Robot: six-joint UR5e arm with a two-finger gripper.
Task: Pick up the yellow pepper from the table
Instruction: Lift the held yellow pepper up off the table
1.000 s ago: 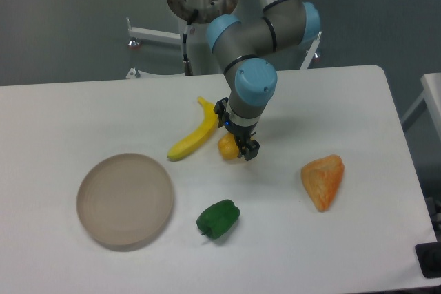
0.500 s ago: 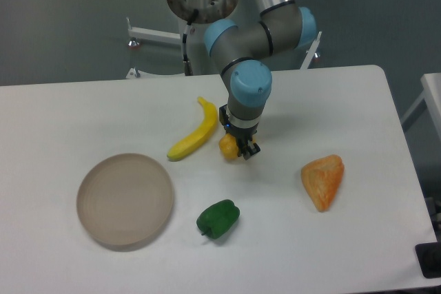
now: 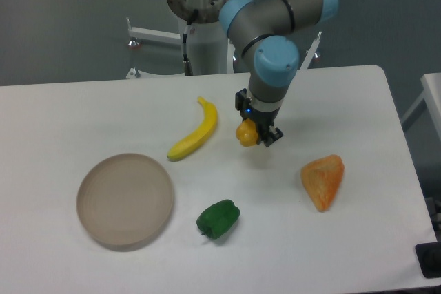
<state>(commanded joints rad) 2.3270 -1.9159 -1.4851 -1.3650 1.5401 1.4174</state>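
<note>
The yellow pepper (image 3: 246, 133) is small, lumpy and yellow-orange. It hangs in my gripper (image 3: 258, 134), which is shut on it and holds it a little above the white table (image 3: 83, 115), right of the banana. The arm reaches down from the back over the middle of the table. Part of the pepper is hidden behind the dark fingers.
A yellow banana (image 3: 195, 131) lies left of the gripper. A green pepper (image 3: 218, 219) lies in front. An orange triangular wedge (image 3: 322, 180) lies to the right. A round tan plate (image 3: 125, 199) sits at the front left.
The gripper has lifted the yellow pepper off the table and carried it up and to the right, away from the banana.
</note>
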